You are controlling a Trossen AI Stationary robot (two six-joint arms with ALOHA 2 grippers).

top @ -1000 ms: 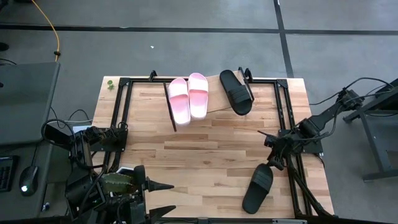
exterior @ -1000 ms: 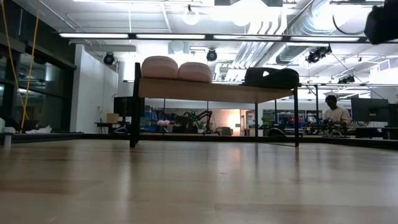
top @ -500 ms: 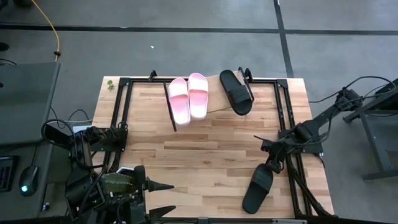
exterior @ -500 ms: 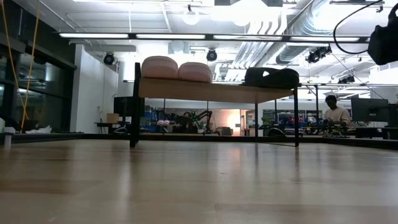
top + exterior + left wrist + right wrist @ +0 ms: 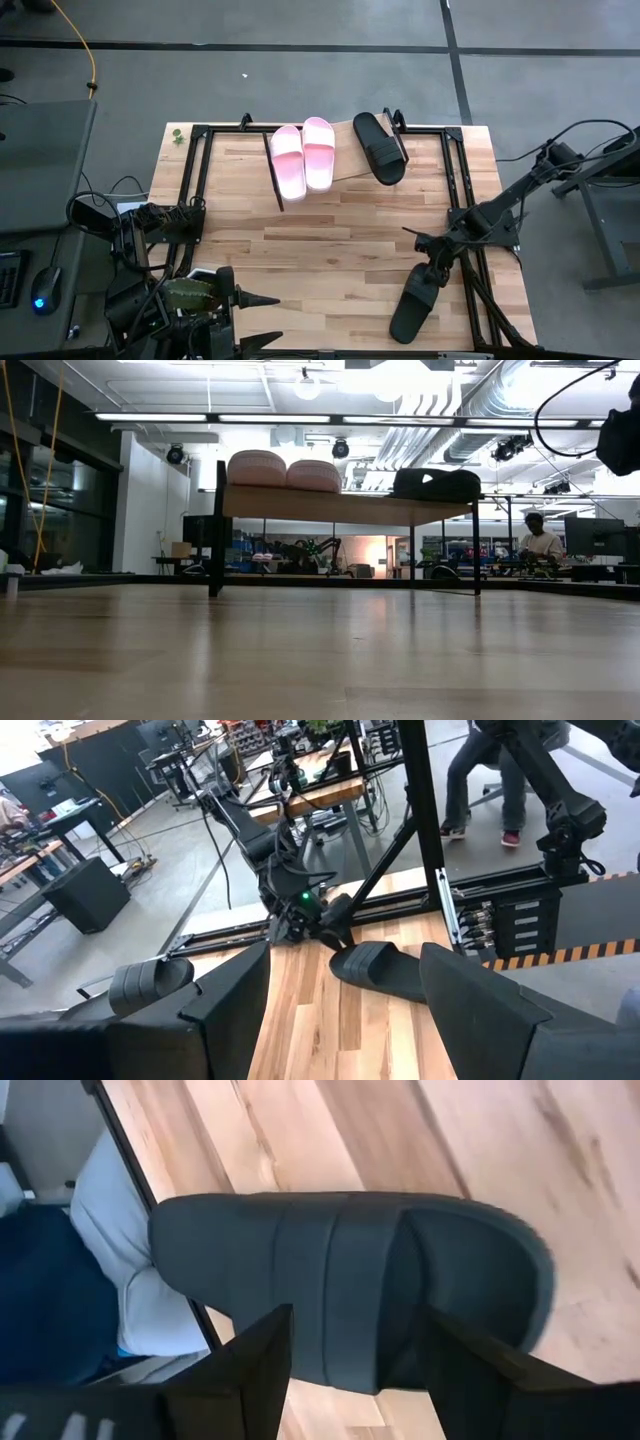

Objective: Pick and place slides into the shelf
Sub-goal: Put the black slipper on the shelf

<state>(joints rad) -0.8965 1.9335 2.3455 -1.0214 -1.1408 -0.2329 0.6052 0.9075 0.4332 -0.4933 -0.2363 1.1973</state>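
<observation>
Right pincer (image 5: 428, 262) hangs, from above, over the upper end of the last black slide (image 5: 415, 303), which lies slantwise on the counter (image 5: 330, 240) near its right front corner; the arm seems set there because this is the one slide not yet on the shelf (image 5: 348, 160). At the far edge, two pink slides (image 5: 303, 157) lie side by side on the shelf with the other black slide (image 5: 379, 147) to their right, leaving a gap between that looks meant for the fourth. Left pincer (image 5: 262, 299) waits at the near left edge. At counter level, the shelf (image 5: 340, 504) stands raised on black legs, pink slides (image 5: 283, 470) and black slide (image 5: 436, 484) on top; the near counter shows neither pincer. Left wrist: its own pincer (image 5: 345, 995) stands wide and empty, and past it the right pincer (image 5: 315, 920) sits at the end of the black slide (image 5: 378, 970), though contact is hard to judge there. Right wrist: the pincer (image 5: 355, 1350) is part open, its fingers (image 5: 255, 1355) spaced along the black slide's length over the strap, seemingly not yet closed on it.
</observation>
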